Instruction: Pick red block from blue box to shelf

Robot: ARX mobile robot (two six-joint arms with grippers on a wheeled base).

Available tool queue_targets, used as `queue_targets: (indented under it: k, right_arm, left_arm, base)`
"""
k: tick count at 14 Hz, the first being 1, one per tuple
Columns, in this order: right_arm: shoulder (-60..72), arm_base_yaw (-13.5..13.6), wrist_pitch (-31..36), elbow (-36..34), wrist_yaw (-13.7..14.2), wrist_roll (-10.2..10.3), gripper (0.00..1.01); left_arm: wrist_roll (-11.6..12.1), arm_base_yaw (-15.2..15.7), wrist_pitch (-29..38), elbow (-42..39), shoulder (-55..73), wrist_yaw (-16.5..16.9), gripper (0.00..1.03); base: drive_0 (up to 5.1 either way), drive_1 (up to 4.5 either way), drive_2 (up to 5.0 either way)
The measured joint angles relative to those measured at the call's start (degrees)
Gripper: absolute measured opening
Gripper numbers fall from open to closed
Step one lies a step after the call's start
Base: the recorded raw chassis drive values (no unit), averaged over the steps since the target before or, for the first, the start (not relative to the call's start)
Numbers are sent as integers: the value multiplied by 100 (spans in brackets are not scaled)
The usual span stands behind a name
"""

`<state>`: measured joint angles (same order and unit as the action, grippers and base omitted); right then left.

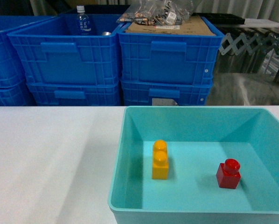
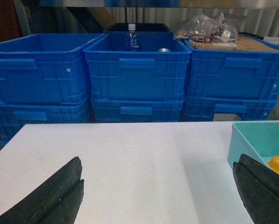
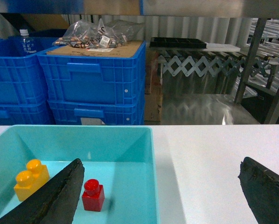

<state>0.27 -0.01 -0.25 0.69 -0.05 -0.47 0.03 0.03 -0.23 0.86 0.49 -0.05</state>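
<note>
Right gripper (image 3: 160,196) fingers spread wide, red block (image 3: 93,195) beside its left finger in blue box (image 3: 130,133). Left gripper (image 2: 158,193) also apart. Bottle (image 1: 83,21) label unreadable.

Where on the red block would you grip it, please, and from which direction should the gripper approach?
Take the red block by two opposite flat side faces of its body, below the stud, coming straight down from above. It stands upright, well apart from the yellow brick and the blue box walls, so open fingers likely fit either side.

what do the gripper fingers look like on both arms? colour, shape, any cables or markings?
Left gripper: two matte black, wedge-shaped fingers with rough, worn-looking surfaces. Right gripper: same black tapered fingers. No cables or markings visible. Arms themselves are out of frame.
</note>
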Motion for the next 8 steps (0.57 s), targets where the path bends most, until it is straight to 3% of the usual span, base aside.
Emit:
queue_targets:
  k: [8]
  right_arm:
    - [0,0,0,0,0,0,98]
  left_arm:
    - [-2,0,0,0,0,0,98]
  base:
    - [0,0,0]
